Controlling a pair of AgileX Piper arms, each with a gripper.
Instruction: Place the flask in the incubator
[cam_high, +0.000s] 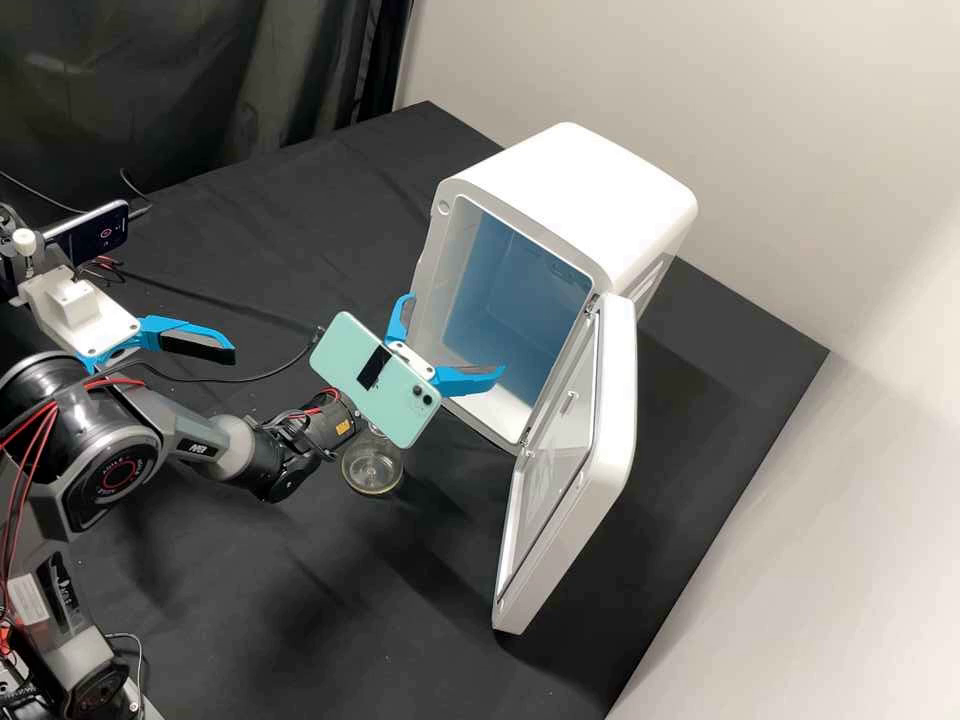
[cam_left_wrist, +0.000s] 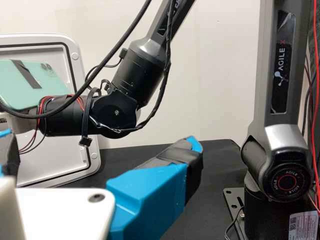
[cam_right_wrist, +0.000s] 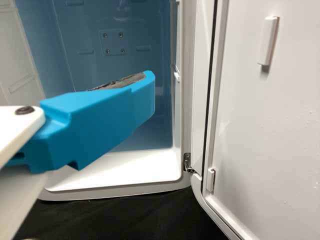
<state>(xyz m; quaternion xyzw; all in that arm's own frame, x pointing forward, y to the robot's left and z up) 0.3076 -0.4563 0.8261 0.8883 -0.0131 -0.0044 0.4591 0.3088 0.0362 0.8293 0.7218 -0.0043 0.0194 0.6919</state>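
- Incubator (cam_high: 600, 190): stands upright at the far side of the bench (cam_high: 300, 620). Door (cam_high: 600, 420) is swung fully open toward the cam, so the blue chamber is exposed for loading.
- R gripper (cam_high: 437, 347): positioned at the chamber mouth, level w/ the lower part of the opening. Fingers (cam_right_wrist: 100, 115) are spread wide apart w/ nothing between them. One tip is at the near wall of the opening, the other just above the sill. Judgement: this pose suits reaching into the chamber, but there is no load in hand.
- Phone (cam_high: 375, 378): mint-green, strapped to the R wrist behind the fingers. It serves as the wrist cam, so it points into the chamber.
- Flask (cam_high: 372, 468): clear glass, upright on the bench, outside the incubator and just in front of its lower edge. It sits under the R wrist and phone, behind and below the fingertips, and touches neither finger.
- L gripper (cam_high: 205, 345): held above the bench at the near-left side, well apart from flask and incubator. Fingers are parted and empty. Judgement: a parked pos., out of the R arm's way.
- Status (judgement): flask not yet gripped; placement not yet done.
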